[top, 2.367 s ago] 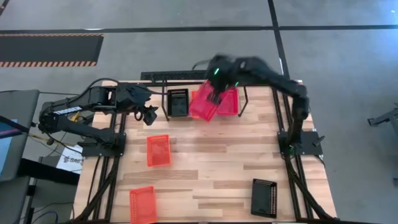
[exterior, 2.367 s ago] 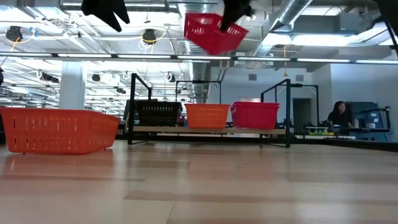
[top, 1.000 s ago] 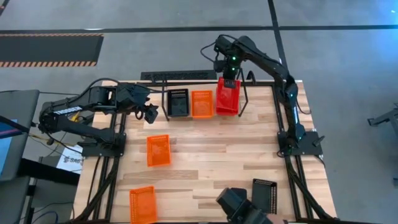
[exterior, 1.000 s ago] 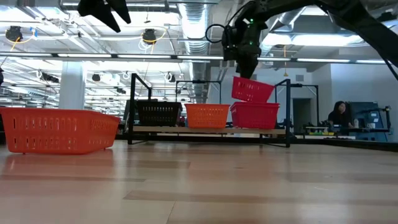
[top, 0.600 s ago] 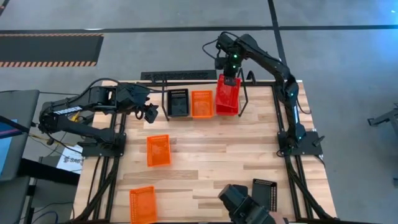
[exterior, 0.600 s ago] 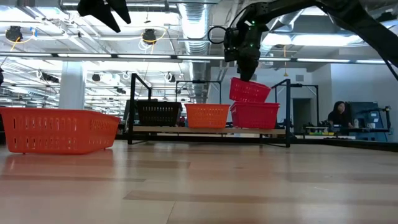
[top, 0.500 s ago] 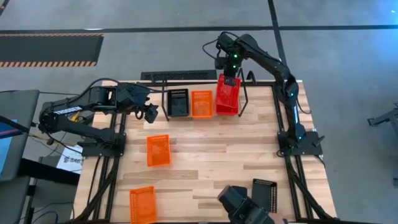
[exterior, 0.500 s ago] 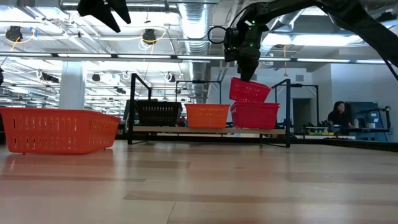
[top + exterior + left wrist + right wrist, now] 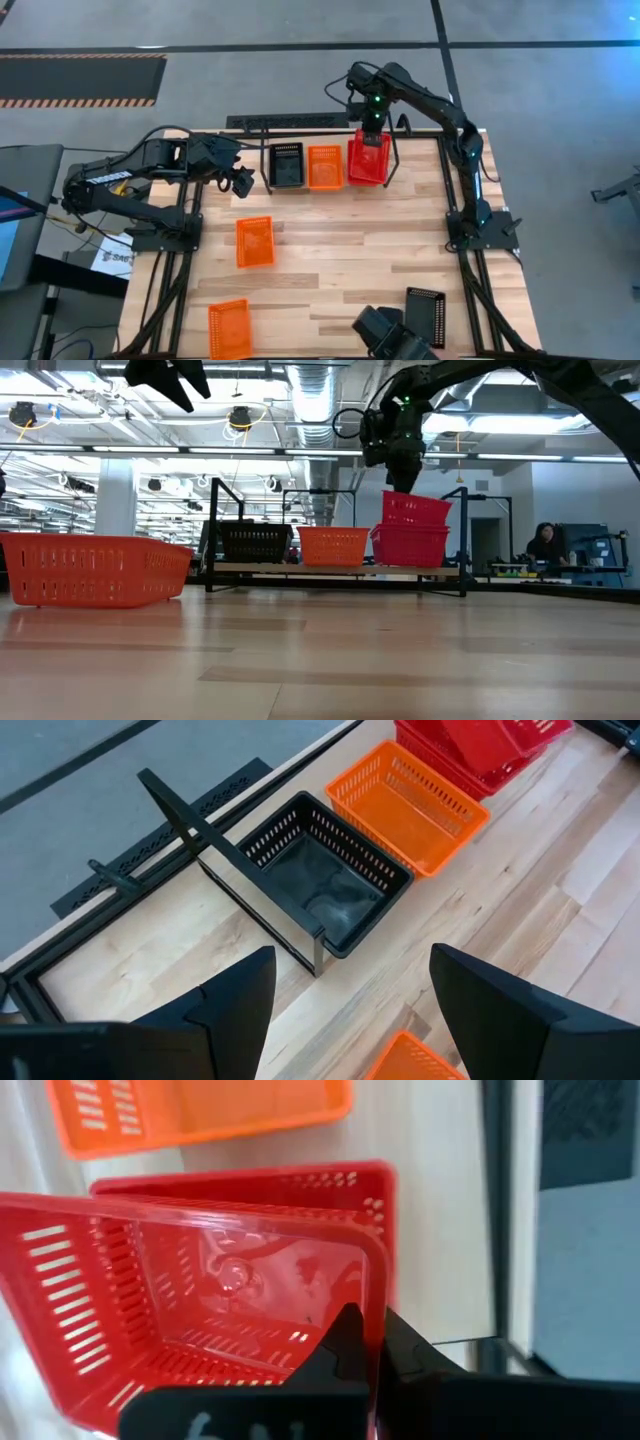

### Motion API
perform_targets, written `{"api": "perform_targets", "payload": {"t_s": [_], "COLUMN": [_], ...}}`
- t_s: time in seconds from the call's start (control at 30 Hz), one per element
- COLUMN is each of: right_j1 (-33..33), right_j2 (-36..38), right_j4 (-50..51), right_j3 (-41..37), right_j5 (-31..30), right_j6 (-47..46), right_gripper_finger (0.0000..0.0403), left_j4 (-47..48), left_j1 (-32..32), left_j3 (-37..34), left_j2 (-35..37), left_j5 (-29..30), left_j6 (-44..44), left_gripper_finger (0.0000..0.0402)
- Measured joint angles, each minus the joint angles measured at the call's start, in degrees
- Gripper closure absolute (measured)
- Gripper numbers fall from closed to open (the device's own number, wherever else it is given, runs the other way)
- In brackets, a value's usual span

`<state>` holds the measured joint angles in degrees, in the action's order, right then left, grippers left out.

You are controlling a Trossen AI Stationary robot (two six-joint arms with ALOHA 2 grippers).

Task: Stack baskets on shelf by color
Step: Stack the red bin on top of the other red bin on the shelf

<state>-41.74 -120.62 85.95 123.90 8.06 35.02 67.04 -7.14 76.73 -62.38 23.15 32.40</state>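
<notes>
The top red basket (image 9: 414, 509) is a small rectangular mesh tray, slotted walls, open side up (its glossy floor shows in the right wrist view); it is held just above the lower red basket (image 9: 410, 545) at the right end of the shelf (image 9: 392, 157), rim roughly level in the low view; long axis runs near-to-far, same as its neighbours. Right tool (image 9: 399, 478) is at its far rim from above, fingers (image 9: 345, 1342) closed together on the rim wall, pinching it. Shelf stands at the far edge of the worktop (image 9: 340, 255); on it, left to right: black basket (image 9: 286, 164), orange basket (image 9: 324, 166), then the lower red basket. Left tool (image 9: 238, 183) hangs w/ fingers spread apart, holding nothing, just left of the shelf's left end. Loose on the worktop: one orange basket mid-left (image 9: 254, 241), another at the near-left corner (image 9: 229, 329), a black basket near-right (image 9: 424, 315); all three lie w/ long axes near-to-far approx.
</notes>
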Motion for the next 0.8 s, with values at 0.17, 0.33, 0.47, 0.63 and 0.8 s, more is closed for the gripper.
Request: {"api": "perform_targets", "payload": {"t_s": [0.17,0.33,0.47,0.63,0.8], "right_j1": [-0.3,-0.2,0.0,0.2,0.2], "right_j2": [1.6,2.1,2.1,2.1,2.1], "right_j4": [-0.1,-1.5,-2.7,-3.8,-4.7], "right_j3": [-5.2,-7.5,-7.9,-7.9,-7.9], "right_j5": [-0.6,-0.7,-0.7,-0.6,-0.6], "right_j6": [0.4,0.9,1.5,0.3,-2.0], "right_gripper_finger": [0.0400,0.0400,0.0400,0.0394,0.0361], "left_j4": [0.0,0.0,0.0,0.0,0.0], "left_j1": [0.0,0.0,0.0,0.0,0.0], "left_j3": [0.0,0.0,0.0,0.0,0.0], "left_j2": [0.0,0.0,0.0,0.0,0.0], "left_j5": [0.0,0.0,0.0,0.1,0.1], "left_j6": [0.0,0.2,0.3,1.1,1.1], "left_gripper_finger": [0.0150,0.0150,0.0150,0.0150,0.0150]}}
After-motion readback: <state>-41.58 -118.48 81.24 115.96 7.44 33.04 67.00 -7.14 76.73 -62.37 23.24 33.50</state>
